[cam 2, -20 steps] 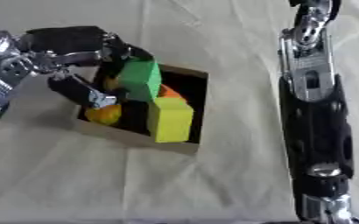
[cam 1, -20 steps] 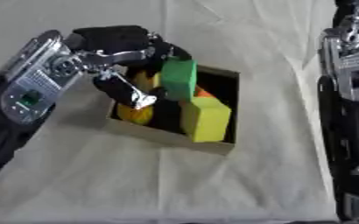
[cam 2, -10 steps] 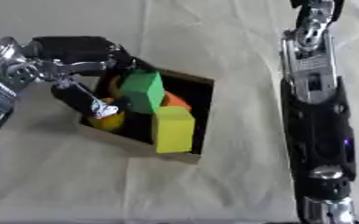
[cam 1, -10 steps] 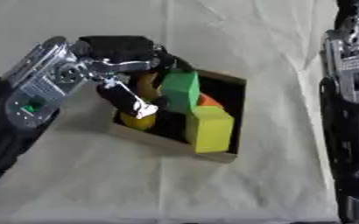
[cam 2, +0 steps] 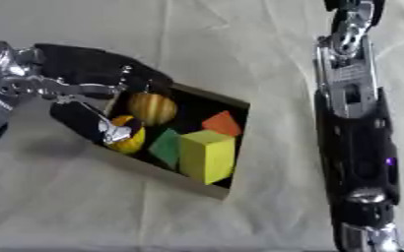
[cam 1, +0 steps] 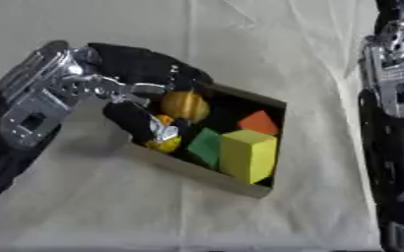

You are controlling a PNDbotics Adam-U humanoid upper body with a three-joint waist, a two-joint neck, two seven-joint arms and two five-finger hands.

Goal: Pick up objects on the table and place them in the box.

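Note:
A shallow dark box [cam 1: 207, 175] with tan walls sits askew on the cloth. Inside lie a yellow block [cam 1: 247, 155], a green block [cam 1: 205, 146], an orange wedge [cam 1: 259, 123], a striped yellow-orange ball [cam 1: 185, 106] and a small yellow ball [cam 1: 164, 144]. My left hand [cam 1: 141, 69] hovers over the box's left corner, open. Its fingers spread above the striped ball and its thumb [cam 1: 138, 120] reaches down beside the small yellow ball. Nothing is in its grasp. My right arm [cam 2: 353, 113] hangs along the right edge, and its hand is out of view.
Wrinkled beige cloth [cam 1: 111, 211] covers the table all around the box. The right arm fills the strip to the right of the box. No loose objects show on the cloth outside the box.
The green block was held in my left hand above the box and now lies inside it beside the yellow block. The hand has opened and stayed over the box's left end.

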